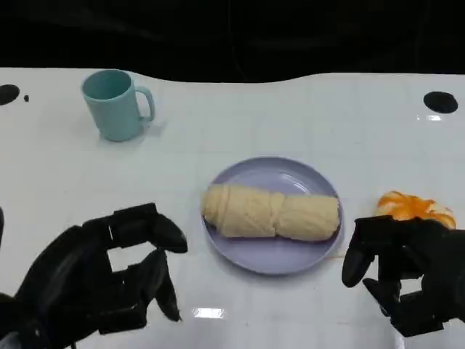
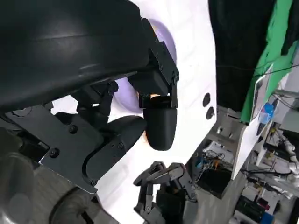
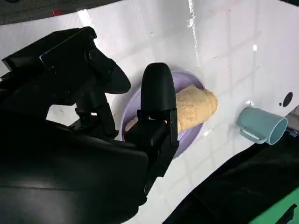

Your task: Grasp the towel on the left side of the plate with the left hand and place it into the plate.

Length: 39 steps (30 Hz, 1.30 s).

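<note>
In the head view, the cream rolled towel (image 1: 272, 211) is seen lying in the lavender plate (image 1: 276, 254) at frame centre, its long axis running left to right and its left end overhanging the rim. Open white table (image 1: 65, 182) is left around the plate. The left hand (image 1: 109, 280), lower left, is released, fingers apart; the right hand (image 1: 403, 265), lower right, holds nothing.

In the left wrist view, the left hand's fingers (image 2: 159, 126) are seen spread beside the plate (image 2: 124, 95).

In the right wrist view, the towel (image 3: 194, 109) is seen ribbed and soft, pointing toward the teal mug (image 3: 261, 125).

The left robot hand (image 2: 140, 107) hangs over the white bench (image 2: 196, 79), fingers (image 2: 161, 126) apart and holding nothing. A lilac plate (image 2: 166, 39) shows behind it. The right robot hand (image 2: 161, 191) is near the bench edge.
</note>
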Each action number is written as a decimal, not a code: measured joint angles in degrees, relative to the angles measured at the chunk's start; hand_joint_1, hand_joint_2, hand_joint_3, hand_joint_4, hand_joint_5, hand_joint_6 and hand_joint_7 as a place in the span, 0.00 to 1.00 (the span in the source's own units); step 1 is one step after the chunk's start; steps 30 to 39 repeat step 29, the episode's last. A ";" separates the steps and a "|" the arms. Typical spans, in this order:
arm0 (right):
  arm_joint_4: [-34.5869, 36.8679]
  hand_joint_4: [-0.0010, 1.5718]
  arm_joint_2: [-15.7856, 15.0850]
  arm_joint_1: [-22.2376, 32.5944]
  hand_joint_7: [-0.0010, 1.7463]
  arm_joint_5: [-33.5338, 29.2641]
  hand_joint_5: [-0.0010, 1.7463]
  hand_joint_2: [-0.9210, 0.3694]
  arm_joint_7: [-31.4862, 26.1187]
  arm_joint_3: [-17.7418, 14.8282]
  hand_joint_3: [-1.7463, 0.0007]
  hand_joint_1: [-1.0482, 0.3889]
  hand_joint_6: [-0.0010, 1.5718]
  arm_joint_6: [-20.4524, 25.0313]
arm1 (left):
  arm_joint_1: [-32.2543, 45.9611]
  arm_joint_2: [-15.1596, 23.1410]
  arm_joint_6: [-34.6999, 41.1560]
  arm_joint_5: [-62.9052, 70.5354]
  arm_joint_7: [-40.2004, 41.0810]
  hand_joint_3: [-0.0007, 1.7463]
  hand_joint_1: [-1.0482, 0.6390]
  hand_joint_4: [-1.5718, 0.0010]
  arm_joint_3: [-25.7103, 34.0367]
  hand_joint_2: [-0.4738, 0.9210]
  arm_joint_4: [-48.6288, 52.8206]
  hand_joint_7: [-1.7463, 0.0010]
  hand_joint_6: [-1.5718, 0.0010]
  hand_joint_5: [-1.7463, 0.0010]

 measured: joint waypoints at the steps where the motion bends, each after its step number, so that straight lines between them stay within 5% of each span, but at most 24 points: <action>1: 0.15 0.48 -0.11 0.01 0.85 0.07 1.00 0.30 0.03 -0.21 0.36 0.74 0.45 -0.27 | 0.00 0.15 -0.01 -0.13 0.54 0.86 0.57 0.45 -0.12 0.67 0.34 0.00 0.54 0.00; 39: 2.67 0.48 -0.82 1.63 0.87 1.01 1.00 0.30 0.84 -2.51 0.34 0.74 0.44 -5.31 | -1.70 2.79 -4.50 3.31 5.39 0.80 0.58 0.47 -6.50 0.71 8.40 0.02 0.54 0.00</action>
